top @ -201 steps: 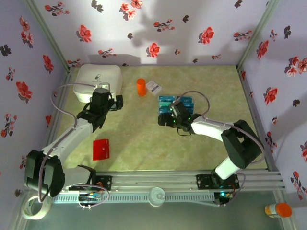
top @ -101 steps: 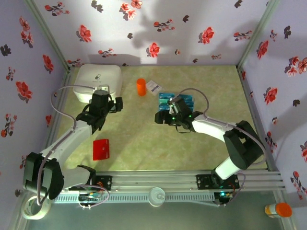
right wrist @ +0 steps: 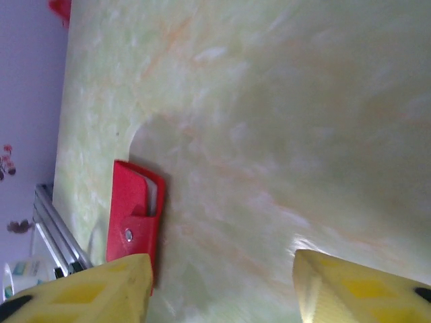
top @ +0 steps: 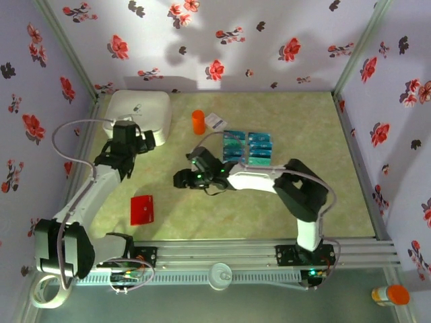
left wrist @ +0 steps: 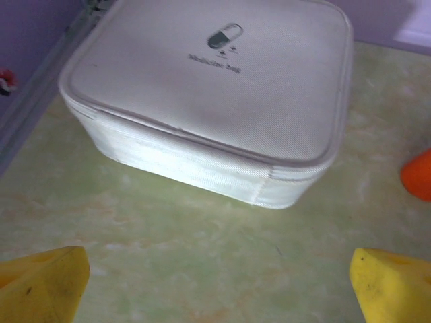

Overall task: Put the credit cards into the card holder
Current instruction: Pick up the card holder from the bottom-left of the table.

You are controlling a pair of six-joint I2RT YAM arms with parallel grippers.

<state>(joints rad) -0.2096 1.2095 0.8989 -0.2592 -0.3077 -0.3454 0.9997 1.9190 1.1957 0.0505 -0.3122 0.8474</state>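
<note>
**Two grippers spread, cards and wallet still well apart**

Two rows of credit cards (top: 246, 147), blue and teal, lie flat on the green table (top: 316, 134) toward its far side; from above they blur together, so there may be about eight. The card holder (top: 142, 209), a small red wallet, lies on the near left part of the table, well apart from the cards.

The right gripper (top: 182, 180) hangs over bare table between the cards and the card holder. In the right wrist view its yellow fingers (right wrist: 81, 293) stand apart with nothing between them, and the card holder (right wrist: 135, 215) shows beside one of them, with a metal snap and a pale inner edge.

The left gripper (top: 140, 139) sits near the white box (top: 138, 109), jaws wide and empty. Its wrist view shows the box (left wrist: 215, 101) ahead and the orange cylinder (left wrist: 419, 175) at the edge. From above, the cylinder (top: 198, 122) stands near a white paper card (top: 215, 120).
</note>
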